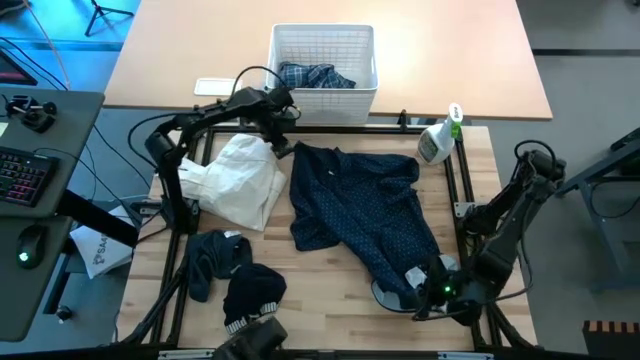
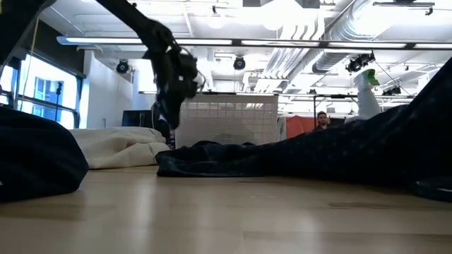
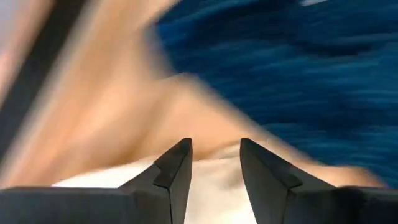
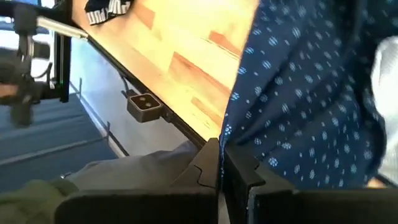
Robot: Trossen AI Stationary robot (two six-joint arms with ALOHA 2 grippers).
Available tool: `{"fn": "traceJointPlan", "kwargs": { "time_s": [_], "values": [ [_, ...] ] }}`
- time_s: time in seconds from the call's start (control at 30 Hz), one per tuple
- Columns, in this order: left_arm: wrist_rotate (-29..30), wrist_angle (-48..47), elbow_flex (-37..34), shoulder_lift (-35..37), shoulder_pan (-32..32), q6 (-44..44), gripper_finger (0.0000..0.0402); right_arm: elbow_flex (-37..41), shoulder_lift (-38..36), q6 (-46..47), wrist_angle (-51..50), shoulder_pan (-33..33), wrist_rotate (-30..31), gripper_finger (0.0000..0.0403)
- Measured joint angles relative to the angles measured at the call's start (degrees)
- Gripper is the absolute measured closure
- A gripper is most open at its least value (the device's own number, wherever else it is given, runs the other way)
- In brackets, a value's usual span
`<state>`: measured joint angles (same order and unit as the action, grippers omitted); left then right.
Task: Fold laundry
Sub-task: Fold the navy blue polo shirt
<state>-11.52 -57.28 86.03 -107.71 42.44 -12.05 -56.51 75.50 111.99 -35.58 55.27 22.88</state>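
A: Two pincers are at work. Where does each stand, and where is the laundry?

B: Right pincer (image 1: 428, 292) sits at the near right corner of the surface (image 1: 330, 310), fingers pressed together on the hem of the navy dotted shirt (image 1: 365, 205), which lies spread across the middle. Left pincer (image 1: 281, 135) hangs at the far side, between the cream garment (image 1: 240, 180) and the shirt's collar end; its fingers (image 3: 177, 165) stand apart, holding nothing.

A: And the remaining pieces?

B: Dark garments (image 1: 230, 275) lie bunched at the near left. A blue plaid shirt (image 1: 315, 76) rests inside the white lattice basket (image 1: 290, 45) beyond the surface. A spray bottle (image 1: 438, 140) stands at the far right edge.

A: What could go wrong from here?

B: Judged from the layout, the right pincer's hold is right at the surface edge, so a pull outward could drag the hem over the side. The left pincer, closing low, might catch the cream garment together with the shirt. A wide sweep of cloth could topple the spray bottle.

A: Any legible writing?

B: White letters show on a dark band (image 4: 109, 9) in the right wrist view, too partial to read.
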Motion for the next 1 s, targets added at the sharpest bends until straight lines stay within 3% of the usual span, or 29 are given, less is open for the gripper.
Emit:
{"fn": "traceJointPlan", "kwargs": {
  "time_s": [0.1, 0.17, 0.27, 0.4, 0.57, 0.77, 0.9, 1.0],
  "values": [
    [-13.63, 0.79, -2.58, 3.45, -3.47, -3.80, 0.0278, 0.00, 0.21, -3.19, -0.47, -1.36, -0.04, 0.0403],
    [-16.87, 0.13, -5.10, 6.22, -7.75, -10.53, 0.0286, 0.00, 0.21, -4.79, -1.59, -2.03, -0.18, 0.0403],
    [-14.59, -1.89, -9.99, 11.06, -16.36, -19.76, 0.0301, 0.00, 0.21, -6.96, -3.35, -2.56, -0.14, 0.0403],
    [-12.58, 2.41, -17.53, 14.79, -28.13, -24.76, 0.0313, 0.00, 0.22, -8.06, -6.69, -2.54, -0.13, 0.0403],
    [-10.71, 18.48, -24.72, 14.99, -38.90, -19.61, 0.0293, 0.00, 0.23, -8.94, -10.09, -2.54, -0.14, 0.0403],
    [-1.24, 32.11, -26.20, 10.06, -44.73, -13.32, 0.0235, 0.00, 0.25, -14.40, -9.63, -2.47, -0.45, 0.0403],
    [4.46, 33.42, -26.22, 4.09, -46.98, -13.55, 0.0208, 0.00, 0.25, -16.01, -9.24, -2.47, -0.60, 0.0403],
    [5.22, 33.01, -25.93, 0.46, -48.39, -13.65, 0.0211, 0.00, 0.27, -16.99, -6.85, -2.47, -0.91, 0.0403]
  ]
}}
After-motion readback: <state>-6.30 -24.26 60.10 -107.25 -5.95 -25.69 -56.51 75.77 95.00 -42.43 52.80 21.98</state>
